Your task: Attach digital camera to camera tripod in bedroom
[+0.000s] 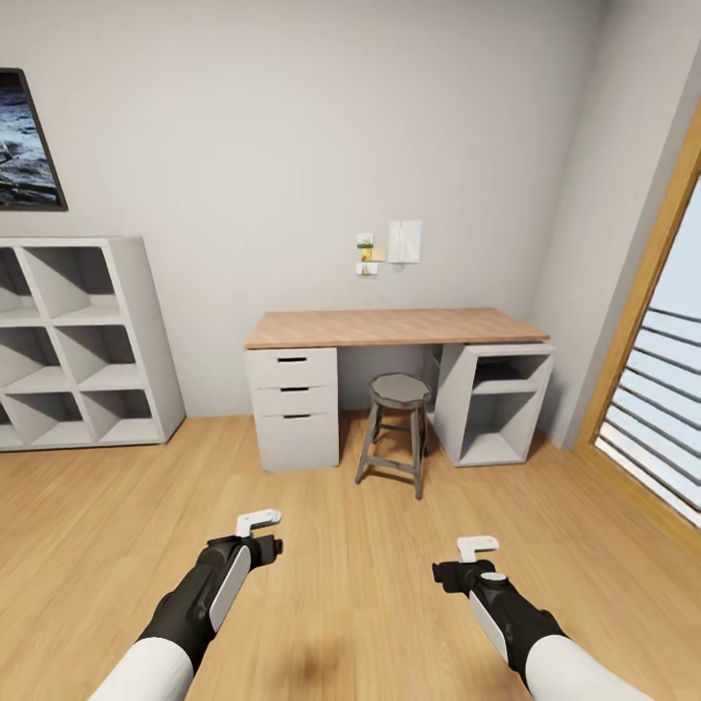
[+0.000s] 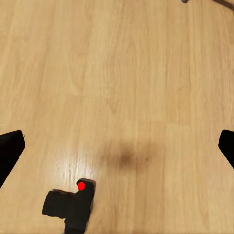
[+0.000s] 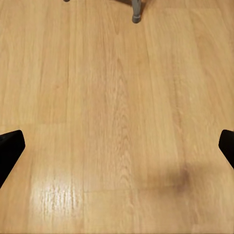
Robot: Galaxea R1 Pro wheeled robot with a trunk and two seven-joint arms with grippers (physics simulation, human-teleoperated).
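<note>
I am in the bedroom, both arms held low over the light wood floor (image 1: pixel 350 545). The digital camera (image 2: pixel 70 204), small and black with a red button on top, lies on the floor in the left wrist view, below and a little behind my left gripper (image 1: pixel 259 532). That gripper is open, its black fingertips (image 2: pixel 10 146) spread wide with nothing between them. My right gripper (image 1: pixel 475 557) is also open and empty over bare planks, fingertips (image 3: pixel 9 146) far apart. The camera tripod is out of view.
A wooden-topped desk (image 1: pixel 389 327) with white drawers stands against the far wall, with a grey stool (image 1: pixel 399 391) in front of it. White cube shelving (image 1: pixel 88 341) is at the left under a framed picture (image 1: pixel 24 136). A wood-framed window (image 1: pixel 647 282) is at the right.
</note>
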